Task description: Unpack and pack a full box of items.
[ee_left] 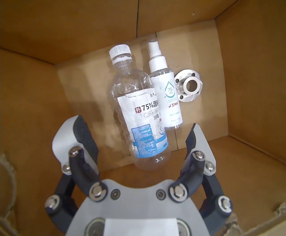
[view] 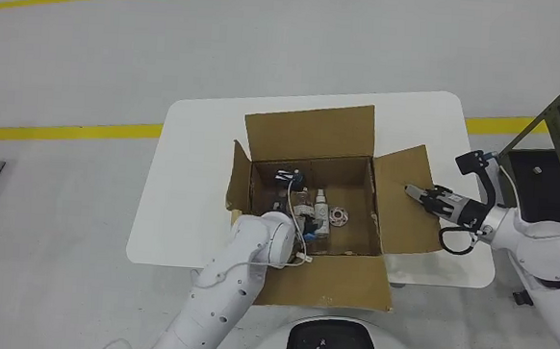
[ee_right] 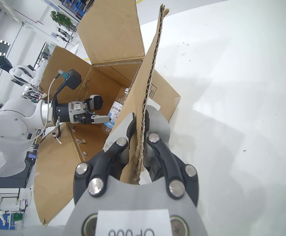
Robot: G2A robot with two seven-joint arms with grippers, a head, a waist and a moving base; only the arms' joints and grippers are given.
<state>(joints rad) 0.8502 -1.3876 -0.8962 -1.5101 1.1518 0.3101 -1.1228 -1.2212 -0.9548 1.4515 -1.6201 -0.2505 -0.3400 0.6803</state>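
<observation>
An open cardboard box (view: 311, 136) stands mid-table with all its flaps spread. On its floor (ee_left: 201, 125) lie a clear bottle (ee_left: 138, 111), a white spray bottle (ee_left: 166, 89) and a metal flange (ee_left: 188, 86), side by side. My left gripper (ee_left: 137, 128) hangs open inside the box just above the clear bottle, holding nothing. It also appears as the left gripper (ee_right: 104, 110) in the right wrist view. My right gripper (ee_right: 143, 120) is shut on the edge of the right flap (view: 404, 197), holding it outward.
The white table (view: 194, 169) has bare surface to the left of the box and a narrower strip to the right. A dark metal frame (view: 552, 143) stands off the table's right side, close to my right arm.
</observation>
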